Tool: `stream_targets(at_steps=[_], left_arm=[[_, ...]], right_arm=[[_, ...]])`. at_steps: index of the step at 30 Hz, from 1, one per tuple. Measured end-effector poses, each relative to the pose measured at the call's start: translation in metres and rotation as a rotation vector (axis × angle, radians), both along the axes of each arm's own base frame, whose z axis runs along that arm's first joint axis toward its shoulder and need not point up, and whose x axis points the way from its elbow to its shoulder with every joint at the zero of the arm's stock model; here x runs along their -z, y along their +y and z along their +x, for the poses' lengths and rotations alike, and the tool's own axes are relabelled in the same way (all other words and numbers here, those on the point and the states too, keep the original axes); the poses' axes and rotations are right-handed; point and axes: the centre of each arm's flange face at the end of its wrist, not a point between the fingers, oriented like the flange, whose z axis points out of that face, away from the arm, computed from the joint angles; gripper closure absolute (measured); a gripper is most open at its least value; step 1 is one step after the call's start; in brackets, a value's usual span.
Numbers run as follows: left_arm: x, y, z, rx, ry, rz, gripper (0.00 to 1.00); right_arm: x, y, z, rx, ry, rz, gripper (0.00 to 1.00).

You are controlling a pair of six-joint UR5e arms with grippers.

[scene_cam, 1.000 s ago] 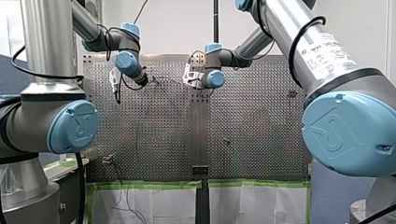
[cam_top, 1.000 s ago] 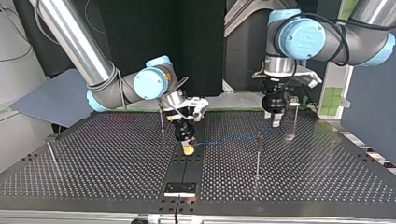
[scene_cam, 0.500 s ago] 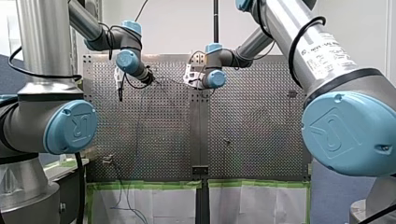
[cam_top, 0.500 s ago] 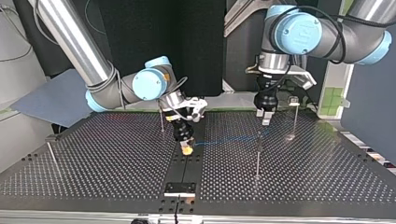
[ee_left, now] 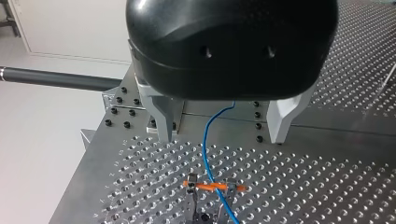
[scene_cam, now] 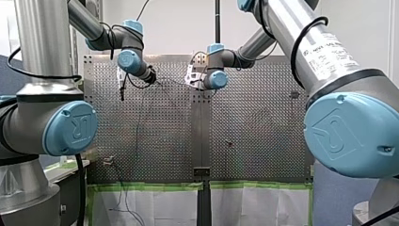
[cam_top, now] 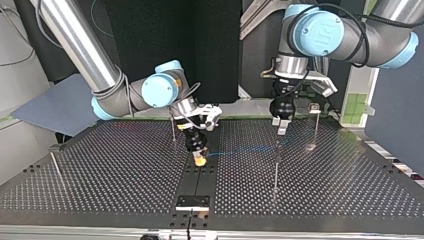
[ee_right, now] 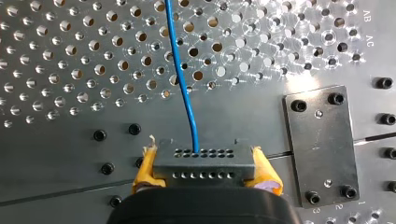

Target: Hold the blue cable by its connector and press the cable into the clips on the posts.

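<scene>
In the top view the thin blue cable (cam_top: 240, 149) runs from my right gripper (cam_top: 200, 160) to the clip on a post (cam_top: 275, 167). In the right wrist view the yellow pads (ee_right: 145, 169) are shut on the black connector (ee_right: 203, 164), and the cable (ee_right: 183, 79) leads away ahead of them. My left gripper (cam_top: 281, 126) hangs open above and behind that post. Seen from the left wrist, its metal fingers (ee_left: 164, 122) stand wide apart, with the cable (ee_left: 208, 154) passing loosely between them down to an orange clip (ee_left: 196, 185).
More thin posts stand on the perforated table (cam_top: 110, 185): one (cam_top: 315, 127) near my left gripper, one (cam_top: 173, 129) behind my right gripper, one (cam_top: 54, 165) at the top view's left edge. A black plate (ee_right: 322, 144) is bolted beside the connector.
My left gripper has risen and shifted toward the top view's left, ending above the cable's post. My right gripper and the connector have stayed put.
</scene>
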Motion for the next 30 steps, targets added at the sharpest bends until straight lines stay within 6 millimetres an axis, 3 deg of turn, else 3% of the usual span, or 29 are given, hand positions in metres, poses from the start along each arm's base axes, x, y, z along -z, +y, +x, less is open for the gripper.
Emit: stream_targets(at_steps=[30], left_arm=[[0.0003, 0.0097, 0.0023, -0.064, 0.002, 0.012, 0.00]], right_arm=[[0.0004, -0.0016, -0.0011, 0.001, 0.002, -0.002, 1.00]])
